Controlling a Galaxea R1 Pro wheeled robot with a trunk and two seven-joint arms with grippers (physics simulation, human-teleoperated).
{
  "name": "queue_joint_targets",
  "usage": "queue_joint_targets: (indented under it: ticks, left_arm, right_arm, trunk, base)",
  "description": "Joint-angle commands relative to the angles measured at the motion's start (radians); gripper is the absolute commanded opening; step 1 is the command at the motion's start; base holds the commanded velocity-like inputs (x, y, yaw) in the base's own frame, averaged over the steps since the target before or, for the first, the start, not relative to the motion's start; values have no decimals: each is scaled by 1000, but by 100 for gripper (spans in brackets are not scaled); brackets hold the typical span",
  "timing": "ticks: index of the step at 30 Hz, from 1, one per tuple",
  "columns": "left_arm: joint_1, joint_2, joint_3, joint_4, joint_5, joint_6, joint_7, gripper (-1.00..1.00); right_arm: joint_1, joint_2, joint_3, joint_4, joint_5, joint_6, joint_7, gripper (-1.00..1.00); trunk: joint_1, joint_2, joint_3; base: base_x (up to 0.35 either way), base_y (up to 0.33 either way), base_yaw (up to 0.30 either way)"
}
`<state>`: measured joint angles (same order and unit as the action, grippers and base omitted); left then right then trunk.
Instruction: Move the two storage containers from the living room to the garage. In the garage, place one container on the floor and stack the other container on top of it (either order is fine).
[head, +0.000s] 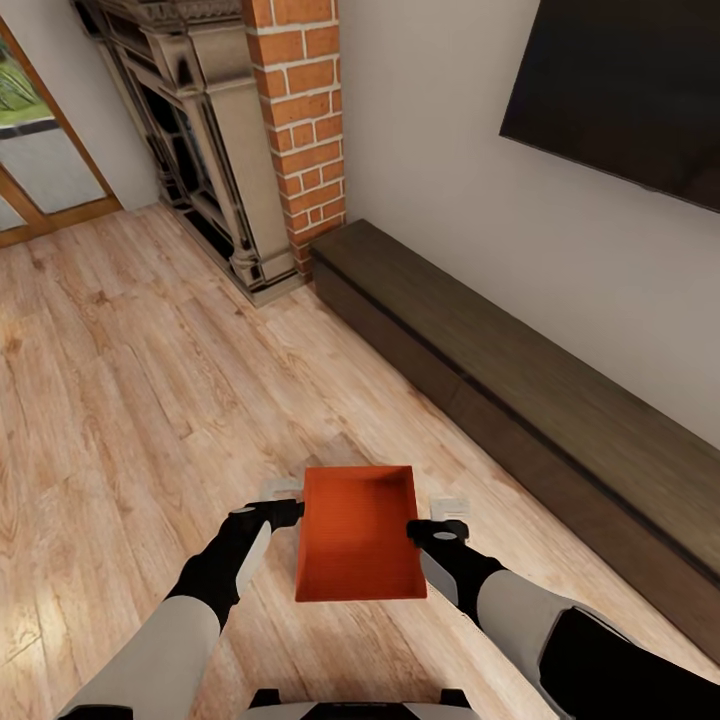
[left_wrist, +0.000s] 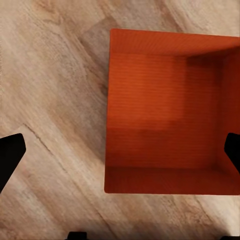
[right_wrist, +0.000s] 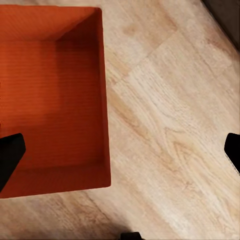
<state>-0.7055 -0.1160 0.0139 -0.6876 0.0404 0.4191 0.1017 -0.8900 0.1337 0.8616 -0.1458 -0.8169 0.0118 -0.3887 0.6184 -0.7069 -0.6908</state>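
Head view, living room. One storage container (head: 358, 535), an orange-red, open-top rectangular bin with plain walls that taper slightly toward the base, sits low in the picture at about 6 o'clock from its centre, between the two arms and above the light wood plank floor (head: 130, 400). Its interior is a uniform orange-red, finely ribbed, with darker shading along the inner walls; nothing lies inside it.

The left gripper (head: 283, 510) stands at the bin's 9 o'clock side, near the far corner of its rim; the right gripper (head: 436, 530) stands at its 3 o'clock side, against the rim. In the left wrist view the bin (left_wrist: 165, 110) lies between the two dark fingers (left_wrist: 9, 155), which are spread wide, one out over the floor and the other over the bin's far wall. In the right wrist view the fingers (right_wrist: 10, 155) are likewise spread wide, one over the bin (right_wrist: 50, 95) and the other over bare planks. Whether either gripper actually bears on the bin's wall cannot be told.

Surroundings: a red brick chimney (head: 300, 110) with a dark ornate fireplace (head: 200, 140) at 11 o'clock, a long low dark wooden cabinet (head: 520, 400) along the wall at 3 o'clock, a wall-mounted black TV (head: 620, 90) at 1 o'clock, and a wood-framed glass door (head: 40, 150) at 10 o'clock.
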Motion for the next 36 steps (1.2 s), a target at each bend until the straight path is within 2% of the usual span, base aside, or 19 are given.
queue_joint_targets:
  ticks: [1,3,12,16,22,36]
  left_arm:
    - [0,-1,1,-1,4,6,4,100]
    - [0,-13,0,-1,4,6,4,100]
    - [0,-15,0,1,4,6,4,100]
    - [0,-15,0,6,4,8,4,100]
    - [0,-15,0,11,4,9,4,100]
    - [0,-16,0,14,8,12,4,100]
  right_arm:
    - [-10,0,8,-1,-8,5,-5,100]
    - [-31,2,9,-1,-6,24,-6,100]
    - [-32,1,8,0,-6,26,-6,100]
    - [-32,1,8,0,-5,32,-6,100]
    - [-32,1,8,0,-5,82,-6,100]
    - [-32,0,8,0,-7,91,-6,100]
  trunk:
    - [4,-8,-4]
    - [8,-15,-7]
    - [8,-15,-7]
    - [23,-43,-20]
    - [46,-85,-39]
    - [100,-183,-82]
  base:
    - [0,0,0]
    - [0,0,0]
    - [0,0,0]
    - [0,0,0]
    - [0,0,0]
    - [0,0,0]
